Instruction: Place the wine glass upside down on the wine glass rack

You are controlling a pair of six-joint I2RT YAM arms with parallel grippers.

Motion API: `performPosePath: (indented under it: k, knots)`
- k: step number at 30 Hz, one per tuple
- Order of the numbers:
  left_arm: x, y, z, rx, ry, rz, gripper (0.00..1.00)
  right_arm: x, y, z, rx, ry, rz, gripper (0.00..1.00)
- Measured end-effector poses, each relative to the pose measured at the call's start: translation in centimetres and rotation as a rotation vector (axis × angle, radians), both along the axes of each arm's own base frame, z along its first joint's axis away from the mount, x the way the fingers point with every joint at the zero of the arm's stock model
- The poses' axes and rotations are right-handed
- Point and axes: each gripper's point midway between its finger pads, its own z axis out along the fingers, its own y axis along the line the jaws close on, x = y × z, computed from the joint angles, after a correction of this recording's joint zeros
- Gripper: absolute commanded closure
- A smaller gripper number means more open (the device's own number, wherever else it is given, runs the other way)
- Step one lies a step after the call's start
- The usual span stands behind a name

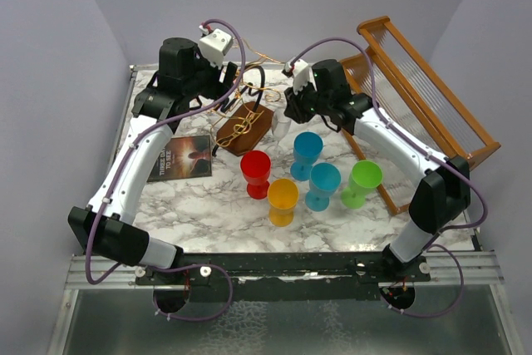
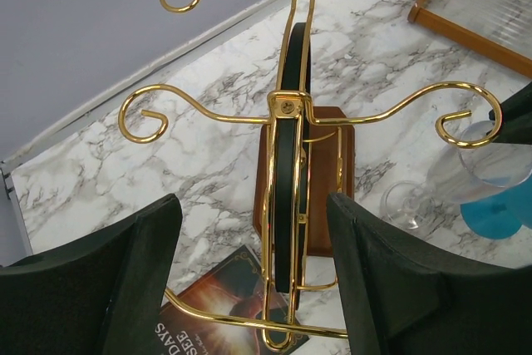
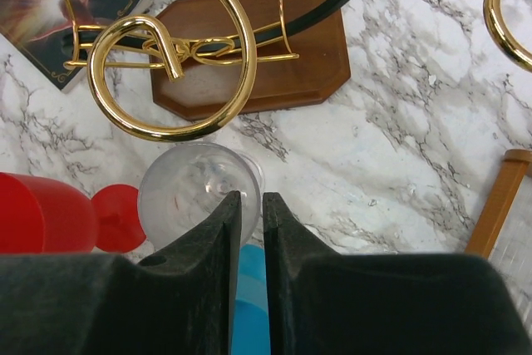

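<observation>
The wine glass rack (image 1: 246,128), gold wire scrolls with a black curved bar (image 2: 291,122) on a dark brown base (image 3: 266,47), stands at the back middle of the table. My left gripper (image 2: 252,201) is open, its fingers (image 2: 125,272) on either side of the rack's bar and apart from it; it also shows in the top view (image 1: 229,97). My right gripper (image 3: 249,199) is closing on the rim of the clear wine glass (image 3: 187,197), one finger inside the bowl and one outside. The glass (image 1: 281,129) stands just right of the rack, below a gold scroll (image 3: 166,64), and shows in the left wrist view (image 2: 407,204).
Several coloured plastic goblets stand in front of the rack: red (image 1: 256,172), yellow (image 1: 283,199), two blue (image 1: 307,151) and green (image 1: 362,180). A dark book (image 1: 181,158) lies at the left. A large orange-brown slatted wooden rack (image 1: 424,89) leans at the back right.
</observation>
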Motion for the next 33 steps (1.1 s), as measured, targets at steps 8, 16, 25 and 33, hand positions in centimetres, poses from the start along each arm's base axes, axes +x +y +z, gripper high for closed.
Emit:
performPosePath:
  k: [8,16,25,33]
  knots:
    - [-0.3,0.2,-0.1,0.01,-0.007,-0.001,0.26,-0.2,-0.2,-0.3,-0.046,0.046,0.01,0.88]
    - [-0.4,0.3,0.3,0.01,-0.019,0.0,0.26,0.1,-0.1,-0.9,-0.086,0.091,0.019,0.92]
    - [-0.5,0.5,0.6,0.017,-0.029,0.006,0.16,0.1,-0.1,-0.4,-0.094,0.095,0.022,0.99]
    - [-0.4,1.2,0.6,0.029,-0.036,0.041,0.12,1.3,-0.4,1.4,-0.103,0.019,-0.002,0.99]
